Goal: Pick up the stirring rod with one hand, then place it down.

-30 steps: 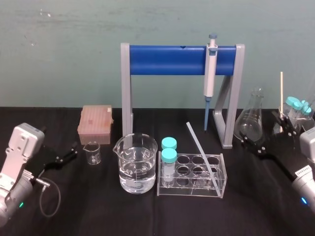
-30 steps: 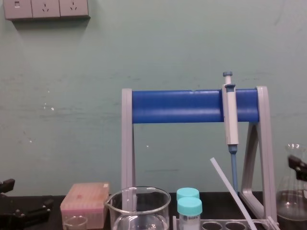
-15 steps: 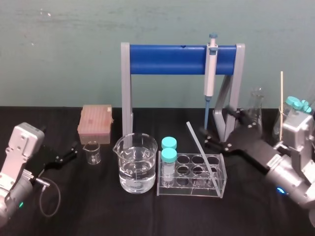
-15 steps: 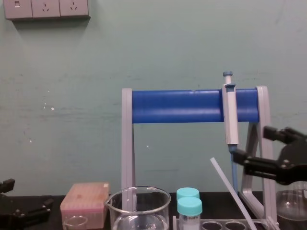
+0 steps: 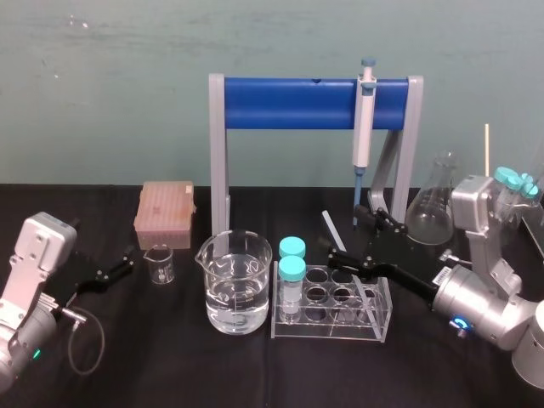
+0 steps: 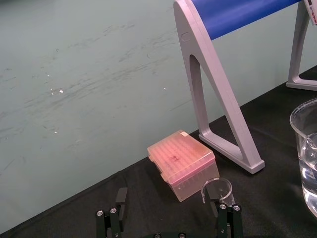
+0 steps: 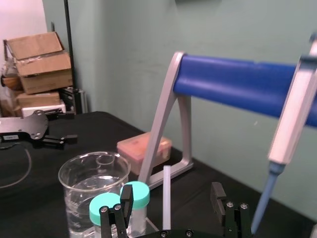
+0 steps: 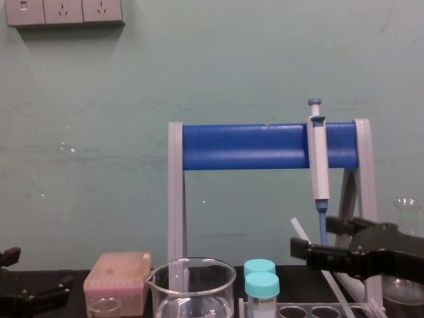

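Standing beside the bench, I am looking at the rack (image 5: 333, 316) near the middle of the dark surface (image 5: 170, 365), and everything else is sitting around it. The rod (image 5: 328, 221) is leaning in the rack, its lower end resting at the rack's front right corner and its upper end slanting up and back over the rack's left side. The right gripper (image 5: 345, 228) is reaching in from the rack's right and hovering just above it, its fingers (image 7: 221, 203) spread open on either side of the rod (image 7: 166, 198), with a gap showing between each of them and the glass. From the chest view, the same gripper (image 8: 313, 237) is hanging above the rack at the rod's (image 8: 297, 230) upper part. Two capped tubes (image 5: 291, 274) are standing in the rack's left end. A beaker (image 5: 238, 285) of clear liquid is sitting just left of the rack, and a small beaker (image 5: 159, 264) and a pink box (image 5: 166, 214) are sitting farther left. A stand (image 5: 306, 103) is rising behind the rack with a pipette (image 5: 363, 127) hanging from its blue bar, and a flask (image 5: 432, 208) is sitting behind and right of the rack. The left gripper (image 5: 106, 272) is lying idle well left of the rack, near the small beaker, its fingers (image 6: 225, 215) spread open around nothing.
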